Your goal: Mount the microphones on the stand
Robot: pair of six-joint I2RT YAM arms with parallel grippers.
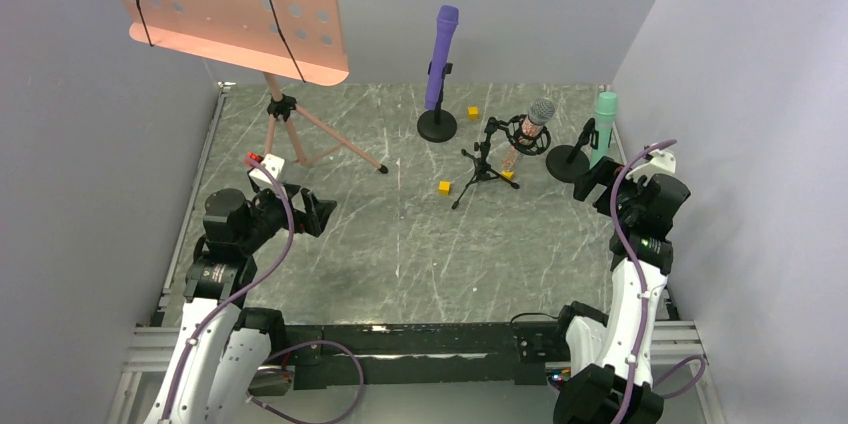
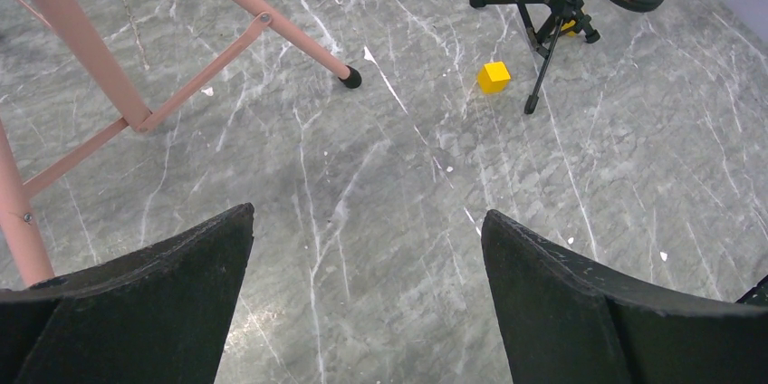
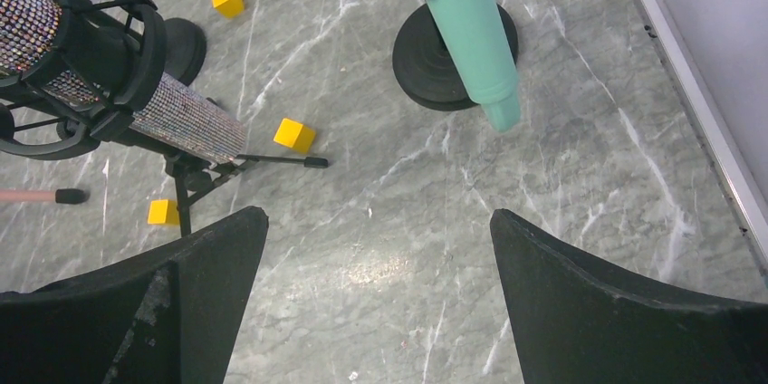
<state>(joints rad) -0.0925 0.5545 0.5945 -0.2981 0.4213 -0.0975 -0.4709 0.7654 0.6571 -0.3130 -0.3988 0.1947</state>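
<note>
Sitting in stands already: purple mic [image 1: 443,49] back centre on a round base [image 1: 437,126], glittery copper mic [image 1: 537,119] on the tripod [image 1: 482,162], mint green mic [image 1: 603,124] far right. The left tool [image 2: 367,221] and right tool [image 3: 379,214] both gape wide, holding nothing — the right one's near the mint green mic.

We note one purple microphone [image 1: 442,54], one mint green microphone [image 3: 471,35], and one copper microphone [image 3: 190,126], glittery, its mesh head [image 1: 542,109] silver. Mic stands [image 1: 437,126] black. Cubes [image 3: 294,135] yellow. Table [image 2: 362,203] grey marble, white-veined. Music stand [image 1: 230,4] salmon pink, hole-dotted.
</note>
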